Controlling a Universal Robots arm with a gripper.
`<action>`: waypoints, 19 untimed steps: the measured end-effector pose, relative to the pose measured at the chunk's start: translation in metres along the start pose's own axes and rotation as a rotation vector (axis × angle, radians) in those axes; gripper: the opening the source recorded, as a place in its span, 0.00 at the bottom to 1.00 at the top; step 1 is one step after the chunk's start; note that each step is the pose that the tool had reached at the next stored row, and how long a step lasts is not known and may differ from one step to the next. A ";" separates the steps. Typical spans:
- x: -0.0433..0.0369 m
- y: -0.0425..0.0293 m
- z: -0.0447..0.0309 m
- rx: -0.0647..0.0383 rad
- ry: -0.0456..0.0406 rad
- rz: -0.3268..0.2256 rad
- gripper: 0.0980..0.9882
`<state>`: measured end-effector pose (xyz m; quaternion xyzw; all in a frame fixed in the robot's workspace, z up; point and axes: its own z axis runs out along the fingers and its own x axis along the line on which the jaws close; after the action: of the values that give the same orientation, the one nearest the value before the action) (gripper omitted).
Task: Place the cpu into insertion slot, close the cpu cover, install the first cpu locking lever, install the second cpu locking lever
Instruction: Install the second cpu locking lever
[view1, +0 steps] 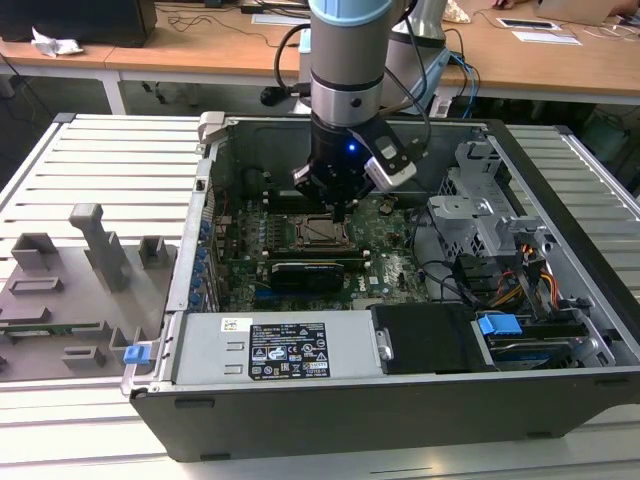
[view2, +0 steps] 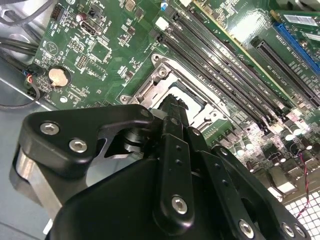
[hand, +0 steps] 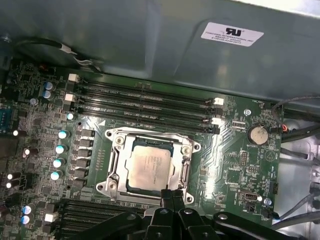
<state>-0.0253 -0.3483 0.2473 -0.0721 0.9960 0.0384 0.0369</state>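
Right now the open computer case (view1: 400, 330) lies on its side on a slatted metal table (view1: 100, 160), with a grey fixture plate (view1: 70, 290) beside it toward the exterior view's left. Inside, the green motherboard (hand: 235, 145) carries a row of long black memory slots (hand: 145, 105). The arm (view1: 348, 60) reaches straight down into the case. Its gripper (hand: 172, 196) hangs just over the edge of the insertion slot (hand: 150, 165), the black fingers (view2: 175, 145) pressed together with nothing between them. The cpu (hand: 149, 165) already sits flat in the socket, and the cpu cover (hand: 116, 150) frames it, lying down around the chip.
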 end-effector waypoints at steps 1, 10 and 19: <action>0.0000 -0.0004 0.0000 0.000 -0.0001 0.000 0.01; 0.0011 -0.0078 -0.0006 0.000 -0.0001 0.000 0.01; 0.0071 -0.0274 0.0021 -0.042 0.0340 0.006 0.01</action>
<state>-0.0281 -0.3761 0.2426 -0.0705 0.9956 0.0582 0.0183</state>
